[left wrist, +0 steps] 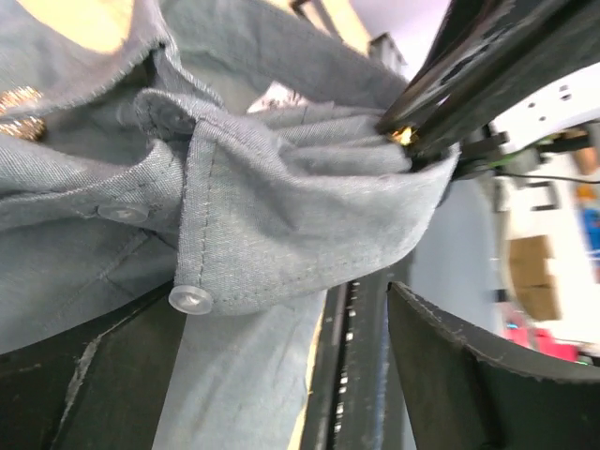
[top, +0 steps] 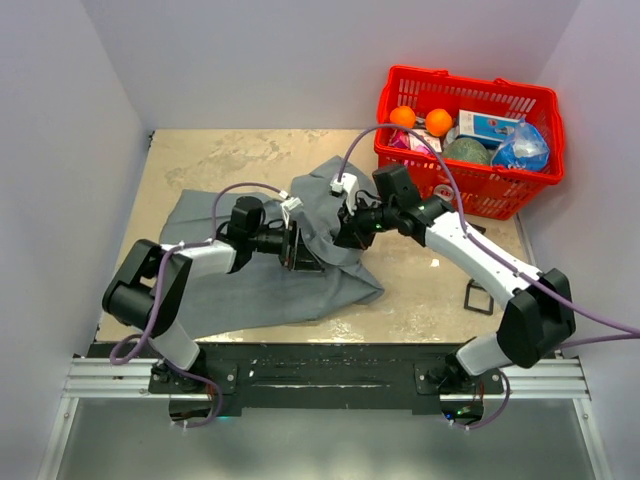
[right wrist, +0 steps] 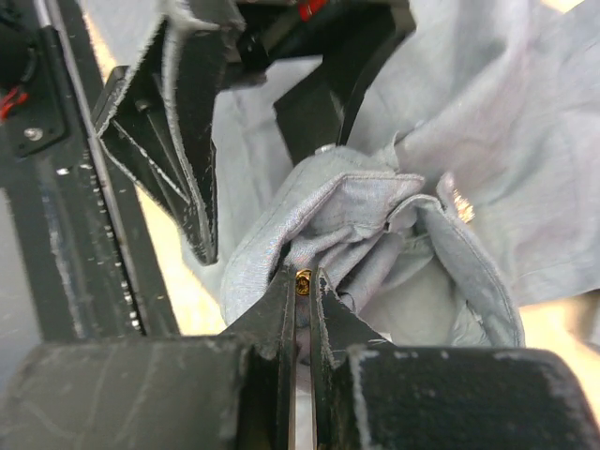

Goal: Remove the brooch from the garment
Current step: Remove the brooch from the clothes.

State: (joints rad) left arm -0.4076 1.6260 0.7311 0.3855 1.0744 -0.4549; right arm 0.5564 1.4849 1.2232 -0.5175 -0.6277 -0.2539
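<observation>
A red basket (top: 500,195) holds two orange balls (top: 403,117), perhaps fruit; a small black square frame (top: 479,297) lies on the beige table (top: 415,300).

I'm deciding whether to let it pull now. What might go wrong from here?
1. The left fingers stand open and hold nothing, so a pull may drag the whole shirt along.
2. The right fingers pinch the gold piece only at their very tips, so it may slip out.
3. Cloth bunches tight around those tips, so fabric may get caught and snag.
</observation>
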